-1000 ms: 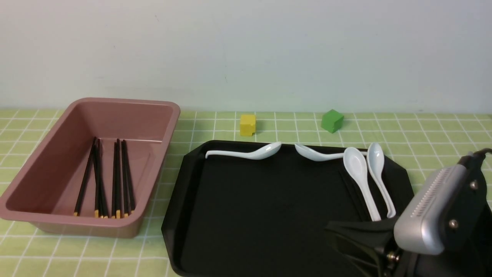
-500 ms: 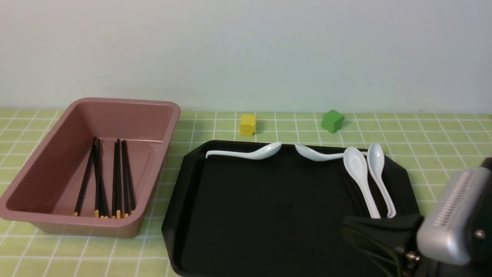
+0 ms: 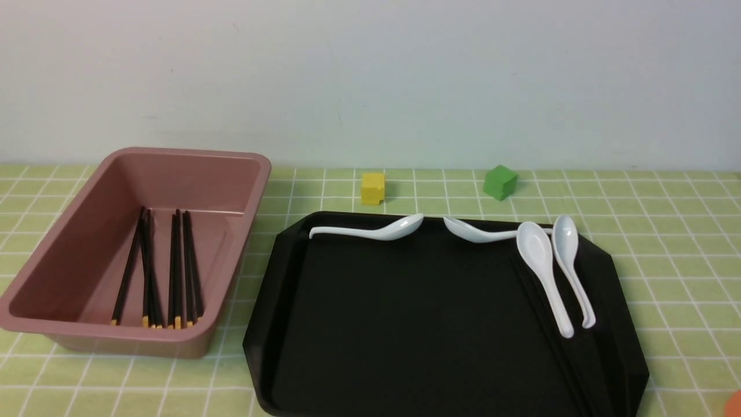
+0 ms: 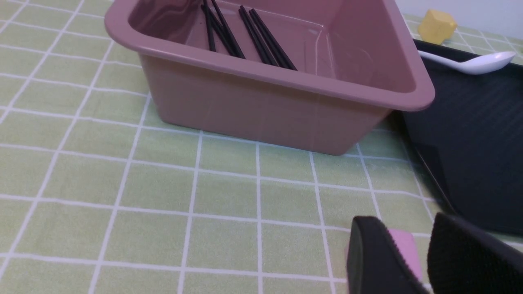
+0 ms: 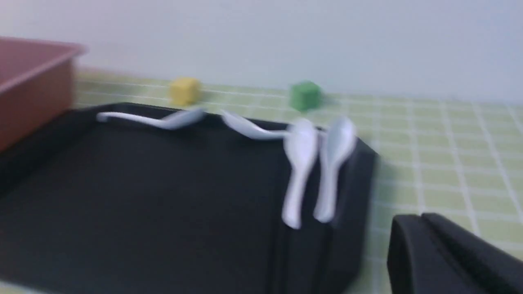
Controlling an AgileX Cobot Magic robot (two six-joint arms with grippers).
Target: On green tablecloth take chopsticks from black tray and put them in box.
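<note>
Several chopsticks (image 3: 187,266) lie in the box (image 3: 200,341) at the left; a dark pair (image 3: 556,341) seems to remain on the right of the black tray (image 3: 405,313), just beside the white spoons (image 3: 541,249) (black on black, easily missed). The left gripper (image 4: 402,253) stands part open with nothing in it; the right gripper (image 5: 412,228) is narrow, its fingertips together, also empty. I judge this a pause between transfers; next, a gripper must open over that pair, sparing the spoons.

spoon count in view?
4 visible, all in the black tray: one far-left, one far-middle, two on the right side.
</note>
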